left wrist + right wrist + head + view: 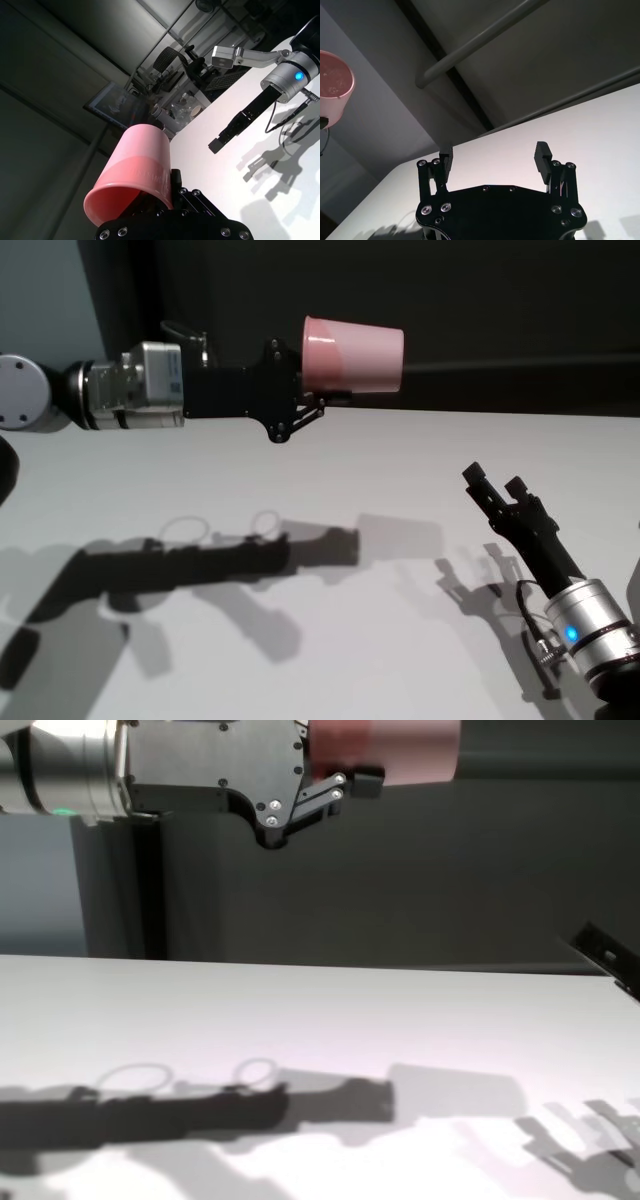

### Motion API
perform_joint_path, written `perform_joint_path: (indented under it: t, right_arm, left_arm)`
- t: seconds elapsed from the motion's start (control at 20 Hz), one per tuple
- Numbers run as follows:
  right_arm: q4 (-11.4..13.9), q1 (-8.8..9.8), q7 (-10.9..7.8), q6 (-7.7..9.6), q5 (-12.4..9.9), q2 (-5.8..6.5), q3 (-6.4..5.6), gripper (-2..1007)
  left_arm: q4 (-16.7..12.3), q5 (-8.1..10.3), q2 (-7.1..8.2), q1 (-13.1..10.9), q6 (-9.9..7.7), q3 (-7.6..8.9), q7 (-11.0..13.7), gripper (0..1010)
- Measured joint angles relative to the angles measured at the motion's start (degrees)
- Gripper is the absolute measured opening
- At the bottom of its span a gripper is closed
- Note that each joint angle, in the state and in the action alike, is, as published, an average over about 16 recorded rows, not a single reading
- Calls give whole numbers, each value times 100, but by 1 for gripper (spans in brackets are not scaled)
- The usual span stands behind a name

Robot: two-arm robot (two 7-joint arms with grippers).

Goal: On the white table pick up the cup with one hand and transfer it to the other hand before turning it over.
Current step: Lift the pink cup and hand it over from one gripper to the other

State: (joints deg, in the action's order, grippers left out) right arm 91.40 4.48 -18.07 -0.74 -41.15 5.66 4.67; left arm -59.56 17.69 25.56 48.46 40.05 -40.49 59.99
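Two grippers are showing in the head view. Left gripper [325, 390] is pinching the cup [355, 357] near its rim, fingers clamped on the wall. Cup is lying on its side in mid-air, well above the white table [330, 640], wide rim toward the left wrist, flat base pointing toward the robot's right. Cup is hanging over the far part of the tabletop, roughly midway between its left and right edges. Left arm is reaching in horizontally from the left edge; its boxy silver wrist [150, 385] is sitting just behind the black finger frame.

Right gripper [497, 483] is standing with fingers spread apart, nothing between them, as the right wrist view is confirming [495, 157]. It is hovering low over the tabletop near the right edge, tips angled up toward the far left, well apart from the cup. Blue ring light [572, 632] is glowing on the round silver forearm behind it.

Arm and cup are casting a long dark shadow [200, 560] across the near left of the tabletop.
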Motion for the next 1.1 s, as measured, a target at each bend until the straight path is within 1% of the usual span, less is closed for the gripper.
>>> perform_joint_path:
  t: [0.3, 0.85, 1.1]
  right_arm:
    - [-76, -54, -243, 104, -492, -19, 0, 1002]
    - [-291, -183, -717, 379, -1412, -92, 40, 1002]
    - [-352, -238, -907, 490, -1787, -126, 44, 1002]
  left_arm:
    - [0, 0, 0, 0, 0, 0, 0, 47]
    - [0, 0, 0, 0, 0, 0, 0, 47]
    - [0, 0, 0, 0, 0, 0, 0, 47]
